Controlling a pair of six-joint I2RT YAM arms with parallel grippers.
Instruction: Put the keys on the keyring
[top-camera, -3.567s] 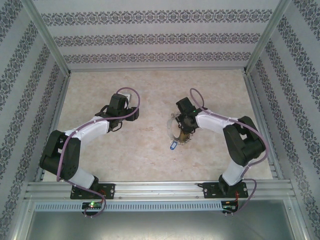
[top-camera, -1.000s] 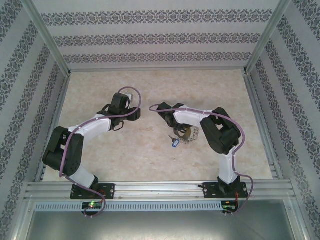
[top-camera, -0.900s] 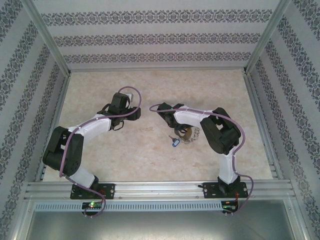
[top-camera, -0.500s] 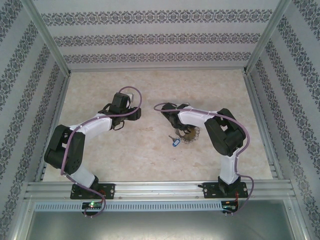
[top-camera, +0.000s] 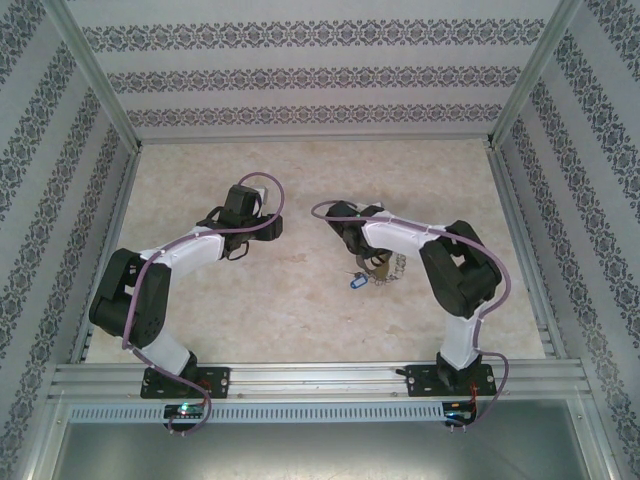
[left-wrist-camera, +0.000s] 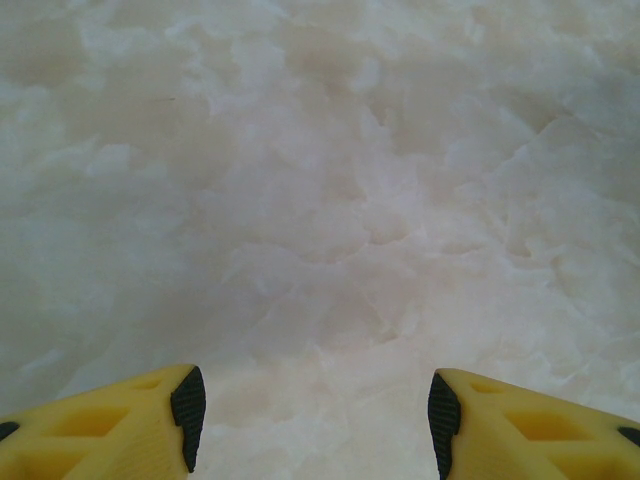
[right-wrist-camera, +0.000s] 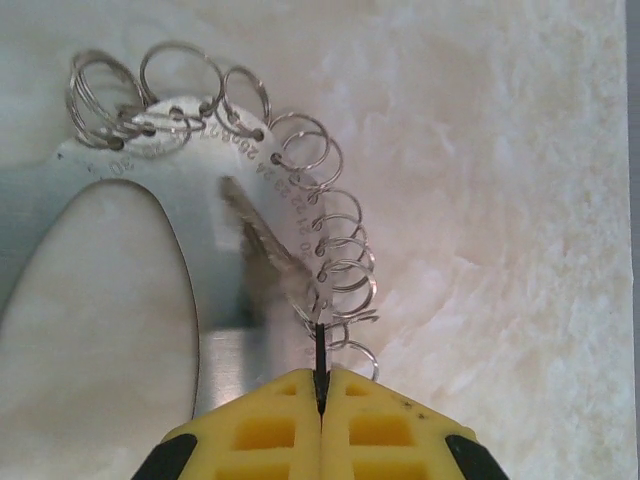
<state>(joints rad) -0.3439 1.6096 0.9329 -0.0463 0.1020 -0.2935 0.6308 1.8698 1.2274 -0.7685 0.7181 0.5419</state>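
Directly ahead of the right gripper (right-wrist-camera: 320, 388), its yellow fingers (right-wrist-camera: 270, 432) pressed together at the rim, lies the flat silvery crescent-shaped metal keyring (right-wrist-camera: 215, 290), fringed with small wire rings (right-wrist-camera: 340, 265). Likely light, stiff and slippery: pinch the bare plate edge. The left gripper (left-wrist-camera: 315, 410) stands apart.

My left gripper (left-wrist-camera: 315, 405) hangs with jaws apart over bare table (left-wrist-camera: 320, 200), and I have open surface across the far half and between the two arms. What blocks me sits mid-table: the keyring (right-wrist-camera: 215, 260), pinched at its rim by my right gripper (right-wrist-camera: 321, 385), the blue key (top-camera: 356, 283) just beside it, and the right arm (top-camera: 455, 265) folded over that side. Patterned walls (top-camera: 320, 75) close three sides.
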